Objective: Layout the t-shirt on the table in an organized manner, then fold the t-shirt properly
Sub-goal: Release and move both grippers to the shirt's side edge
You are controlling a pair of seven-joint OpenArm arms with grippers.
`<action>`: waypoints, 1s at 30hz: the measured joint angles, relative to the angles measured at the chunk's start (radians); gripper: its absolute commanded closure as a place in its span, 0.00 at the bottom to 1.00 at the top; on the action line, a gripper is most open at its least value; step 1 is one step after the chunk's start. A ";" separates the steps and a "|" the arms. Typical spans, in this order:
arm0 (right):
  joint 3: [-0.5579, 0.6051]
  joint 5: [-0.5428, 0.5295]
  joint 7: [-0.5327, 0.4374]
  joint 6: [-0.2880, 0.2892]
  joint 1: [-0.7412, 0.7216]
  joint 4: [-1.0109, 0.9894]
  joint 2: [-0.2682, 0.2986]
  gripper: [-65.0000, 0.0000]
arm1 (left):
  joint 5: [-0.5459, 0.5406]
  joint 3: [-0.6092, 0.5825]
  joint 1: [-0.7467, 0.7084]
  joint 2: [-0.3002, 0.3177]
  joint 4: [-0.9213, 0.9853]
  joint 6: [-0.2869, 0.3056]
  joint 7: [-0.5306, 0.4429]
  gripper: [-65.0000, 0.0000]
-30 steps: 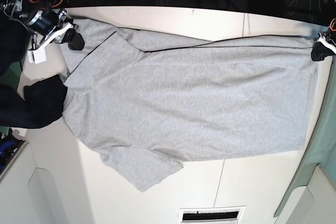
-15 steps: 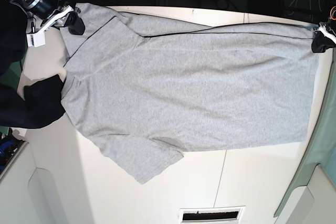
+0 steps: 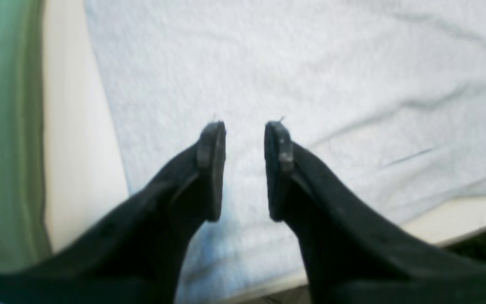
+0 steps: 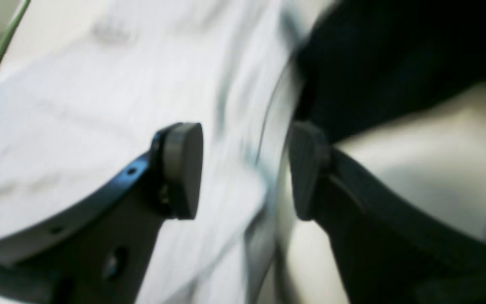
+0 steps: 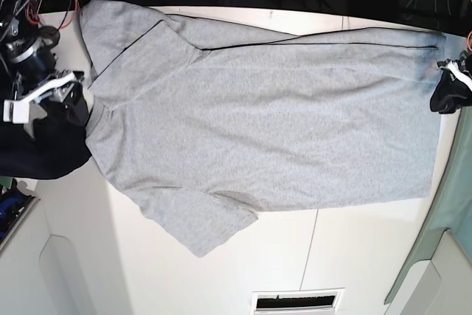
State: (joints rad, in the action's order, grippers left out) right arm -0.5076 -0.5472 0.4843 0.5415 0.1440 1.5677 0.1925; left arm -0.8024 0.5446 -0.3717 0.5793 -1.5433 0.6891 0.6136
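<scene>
The light grey t-shirt (image 5: 258, 123) lies spread flat on the white table (image 5: 354, 256), collar to the left, hem to the right, plain side up. One sleeve points toward the near edge and the other lies folded at the far left corner. My right gripper (image 5: 70, 97) hovers open beside the collar; in its wrist view the cloth behind the gripper (image 4: 245, 169) is blurred, with the t-shirt (image 4: 78, 105) under the gap. My left gripper (image 5: 445, 97) sits at the hem's far corner. Seen from its own wrist, that gripper (image 3: 245, 131) is open over the t-shirt (image 3: 310, 63), holding nothing.
A dark navy cloth (image 5: 44, 149) lies bunched at the left table edge, right by the collar and my right gripper. A green cloth (image 5: 453, 204) hangs along the right side. Cables and dark equipment line the far edge. A slotted vent (image 5: 295, 302) sits at the near edge.
Both grippers have opened and let go of the shirt's far edge. My right gripper has moved from the far sleeve toward the collar; my left has drawn slightly nearer along the hem.
</scene>
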 measured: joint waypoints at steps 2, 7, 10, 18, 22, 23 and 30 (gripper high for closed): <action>0.000 0.055 0.000 -0.018 -0.088 -0.008 0.002 0.50 | -0.002 0.000 0.027 0.001 -0.001 0.000 -0.001 0.62; 0.051 0.157 -0.034 -0.141 -0.346 -0.168 0.018 0.50 | -0.008 0.000 0.051 0.000 0.000 0.000 0.000 0.56; 0.129 0.252 -0.099 -0.209 -0.525 -0.404 0.037 0.50 | -0.008 -0.004 0.065 0.000 0.000 -0.020 0.000 0.56; 0.430 0.353 -0.353 -0.209 -0.877 -1.143 0.067 0.50 | 0.116 -0.130 0.172 -0.002 0.084 -0.133 -0.022 0.56; 0.515 0.343 -0.407 -0.198 -0.841 -1.234 0.058 0.50 | 0.192 -0.242 0.341 0.000 0.288 -0.179 -0.061 0.56; 0.517 0.340 -0.409 -0.196 -0.829 -1.231 0.061 0.50 | 0.212 -0.270 0.384 -0.002 0.357 -0.181 -0.084 0.56; 0.516 0.329 -0.455 -0.141 -0.766 -1.216 0.069 0.50 | 0.327 -0.436 0.696 0.000 0.830 -0.215 -0.325 0.56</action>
State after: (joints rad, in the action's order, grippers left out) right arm 0.0086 -0.2180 0.0292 0.4007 -0.6220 0.3515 0.2619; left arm -0.4751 0.1081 0.3244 0.5797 -0.7136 0.4740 0.2882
